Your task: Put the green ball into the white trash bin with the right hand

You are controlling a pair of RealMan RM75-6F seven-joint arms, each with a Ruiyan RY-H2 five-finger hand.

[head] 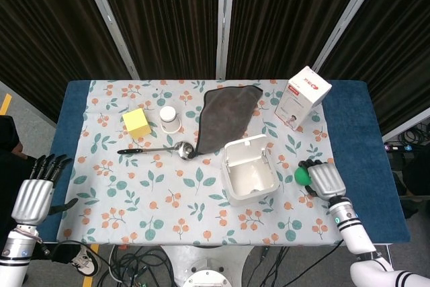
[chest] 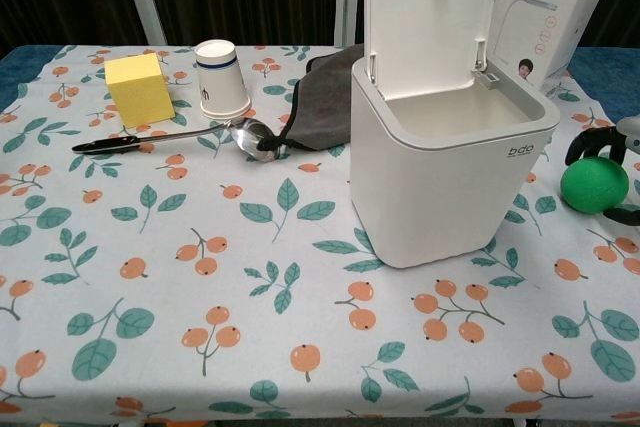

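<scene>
We see the right hand [head: 325, 180] grasping the round green ball [chest: 594, 185] (white plastic trash bin [head: 250, 174] just left of it).

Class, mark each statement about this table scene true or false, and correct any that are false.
1. The white trash bin has its lid shut. False: the lid stands open.
2. The green ball lies on the table beside the bin. True.
3. The right hand is at the ball, fingers curled over it. True.
4. The left hand holds the spoon. False: it holds nothing, fingers apart, off the table's edge.
5. The paper cup stands upside down beside the yellow block. True.
</scene>
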